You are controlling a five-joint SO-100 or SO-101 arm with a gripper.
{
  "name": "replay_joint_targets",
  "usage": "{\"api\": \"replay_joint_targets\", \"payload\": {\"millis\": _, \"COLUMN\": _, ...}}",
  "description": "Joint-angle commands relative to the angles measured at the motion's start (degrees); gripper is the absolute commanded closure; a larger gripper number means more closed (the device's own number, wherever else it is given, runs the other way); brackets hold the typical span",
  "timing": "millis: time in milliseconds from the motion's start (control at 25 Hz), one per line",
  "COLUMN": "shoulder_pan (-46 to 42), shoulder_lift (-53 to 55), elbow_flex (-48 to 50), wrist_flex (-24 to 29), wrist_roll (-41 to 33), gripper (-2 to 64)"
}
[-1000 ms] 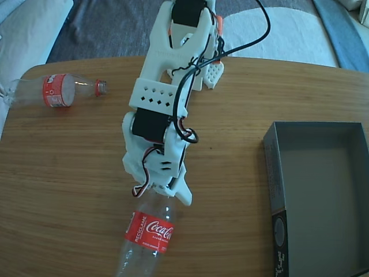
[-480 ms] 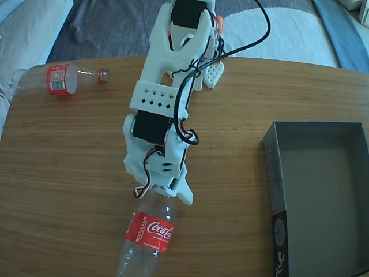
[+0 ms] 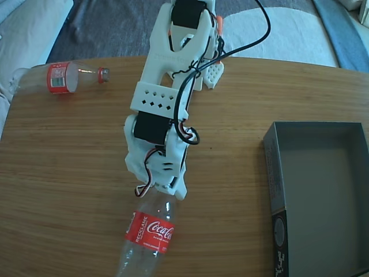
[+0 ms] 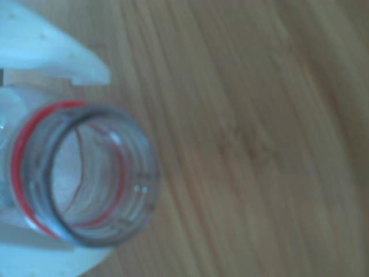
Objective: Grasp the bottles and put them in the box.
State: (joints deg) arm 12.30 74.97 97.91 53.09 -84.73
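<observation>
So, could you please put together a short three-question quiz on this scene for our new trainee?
1. True or false: the box already holds a bottle.
2. Multiple choice: in the wrist view, the gripper has its fingers around which part of the near bottle? A) the neck, B) the label, C) the base.
3. Fill in: in the fixed view, the far bottle lies on its side near the table's upper ____ corner.

Key
1. False; the box is empty.
2. A; one finger shows on each side of the open mouth.
3. Left.
</observation>
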Motion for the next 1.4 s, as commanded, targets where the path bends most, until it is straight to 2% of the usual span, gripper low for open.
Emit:
{"api": "replay_joint_targets", "payload": {"millis": 0, "shoulder_pan": -0.2, "shoulder_lift": 1.8, "elbow_flex": -0.5, "wrist_flex": -0.2, "wrist_roll": 0.3, "gripper": 33.2}}
{"api": "replay_joint_targets", "payload": {"millis": 280, "shoulder_pan": 0.1, "shoulder_lift": 1.8, "elbow_flex": -0.8, "wrist_flex": -0.2, "wrist_roll": 0.3, "gripper": 43.6}}
{"api": "replay_joint_targets", "payload": {"millis": 640, "shoulder_pan": 0.1, "shoulder_lift": 1.9, "elbow_flex": -1.5, "wrist_flex": -0.2, "wrist_roll": 0.3, "gripper": 45.6}}
{"api": "replay_joint_targets", "payload": {"millis": 800, "shoulder_pan": 0.1, "shoulder_lift": 1.9, "elbow_flex": -1.5, "wrist_flex": -0.1, "wrist_roll": 0.3, "gripper": 53.6}}
{"api": "replay_joint_targets", "payload": {"millis": 1040, "shoulder_pan": -0.2, "shoulder_lift": 4.9, "elbow_flex": -0.9, "wrist_flex": -0.1, "wrist_roll": 0.4, "gripper": 60.8}}
{"api": "replay_joint_targets", "payload": {"millis": 1240, "shoulder_pan": 0.3, "shoulder_lift": 8.5, "elbow_flex": -0.4, "wrist_flex": -0.1, "wrist_roll": 0.8, "gripper": 61.5}}
{"api": "replay_joint_targets", "payload": {"millis": 1360, "shoulder_pan": 0.3, "shoulder_lift": 10.1, "elbow_flex": -0.9, "wrist_flex": -0.1, "wrist_roll": 5.8, "gripper": 61.5}}
